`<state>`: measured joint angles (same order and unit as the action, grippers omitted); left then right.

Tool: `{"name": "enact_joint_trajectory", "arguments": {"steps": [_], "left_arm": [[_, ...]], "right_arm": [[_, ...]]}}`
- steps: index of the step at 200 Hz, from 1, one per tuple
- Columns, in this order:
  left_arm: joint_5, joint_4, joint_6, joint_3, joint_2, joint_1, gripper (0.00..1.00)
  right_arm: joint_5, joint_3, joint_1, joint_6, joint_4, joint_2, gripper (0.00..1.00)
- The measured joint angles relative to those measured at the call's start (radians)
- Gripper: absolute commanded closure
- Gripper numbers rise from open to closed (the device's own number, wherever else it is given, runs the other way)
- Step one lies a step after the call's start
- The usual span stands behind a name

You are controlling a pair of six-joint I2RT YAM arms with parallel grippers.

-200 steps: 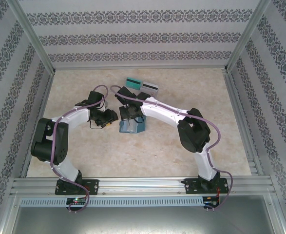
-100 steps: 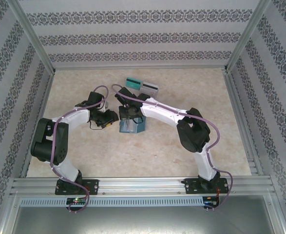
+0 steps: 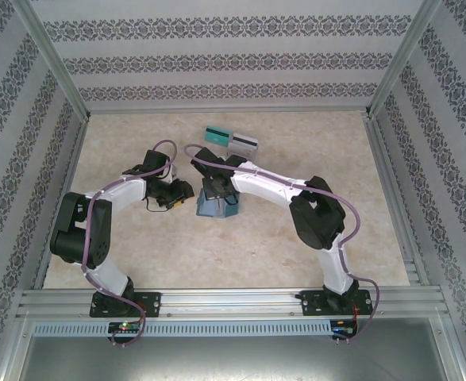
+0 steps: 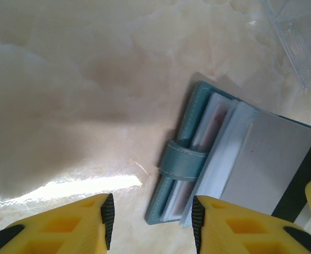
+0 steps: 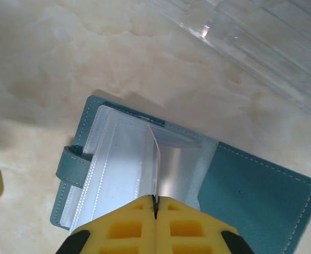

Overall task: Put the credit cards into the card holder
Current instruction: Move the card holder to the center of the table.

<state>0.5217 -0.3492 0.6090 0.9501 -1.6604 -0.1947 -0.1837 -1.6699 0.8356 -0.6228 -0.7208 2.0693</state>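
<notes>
Robot lab test cell with home-like finishes.
An aluminium frame (image 3: 51, 59) boxes in wallpapered panels (image 3: 233, 55) and a marble-look surface (image 3: 240, 246); two cabled arms (image 3: 316, 214) are bolted to a metal rail (image 3: 233, 302).

The gripper (image 5: 155, 203), fingers pressed together, pinches a grey credit card over the open holder (image 5: 250, 190) just beneath it; a tray (image 5: 261, 42) lies beyond, to its right.
</notes>
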Motion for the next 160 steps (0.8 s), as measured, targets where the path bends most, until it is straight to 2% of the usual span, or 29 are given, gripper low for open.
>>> {"name": "enact_joint_trajectory", "arguments": {"steps": [75,160], "left_arm": [[0.011,0.02,0.0,0.0,0.0,-0.01,0.54],[0.018,0.024,0.013,0.094,-0.098,-0.135,0.48]], "right_arm": [[-0.041,0.103,-0.029,0.02,0.001,-0.091,1.0],[-0.146,0.205,-0.068,0.134,0.043,-0.18,1.0]]}}
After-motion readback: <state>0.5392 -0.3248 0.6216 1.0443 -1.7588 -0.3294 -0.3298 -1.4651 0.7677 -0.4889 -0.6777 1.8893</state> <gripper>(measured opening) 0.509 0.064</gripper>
